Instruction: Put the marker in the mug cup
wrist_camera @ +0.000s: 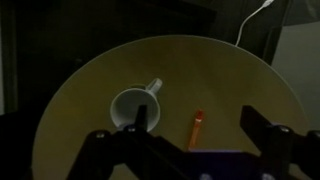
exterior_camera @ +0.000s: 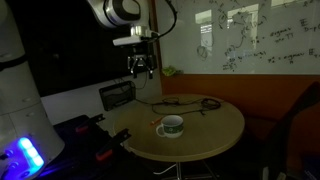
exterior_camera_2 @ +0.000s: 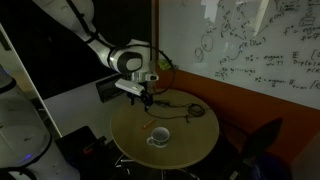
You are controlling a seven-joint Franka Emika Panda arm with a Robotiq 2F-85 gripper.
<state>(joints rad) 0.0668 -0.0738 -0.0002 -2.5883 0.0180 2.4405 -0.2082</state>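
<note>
Wrist view, nearest edge: the dark two-fingered gripper [wrist_camera: 196, 118] has its fingers spread wide and nothing between them. The finger bases are cut off by the lower edge of the frame, and the picture is dim and soft. In both exterior views the gripper hangs above the far left part of the table, clear of its surface, and its jaw gap cannot be read from there.

Next out, on the round tan wooden table [wrist_camera: 200, 70], stands one squat white mug cup [wrist_camera: 132, 105]. It is upright with the mouth open, and its small handle points to the far right in the wrist view. The inside looks empty, though shadow makes the bottom hard to confirm. The greenish band shows only in an exterior view [exterior_camera: 171, 126].

One thin orange-red marker [wrist_camera: 196, 127] lies flat on the tabletop just right of the mug in the wrist view. It is near the mug but not touching it, and it is outside the mug. Its near end runs into the shadow between the fingers. In the exterior views it is a short orange stick beside the mug.

Farther back on the table, one black coiled cable [exterior_camera: 195, 102] lies well apart from the mug, and its loops are not separable at this size.

Beyond the table, a whiteboard [exterior_camera: 250, 35] covers the far wall, and its writing is illegible. A blue glow [exterior_camera: 28, 152] sits at the near left, its source unclear.
</note>
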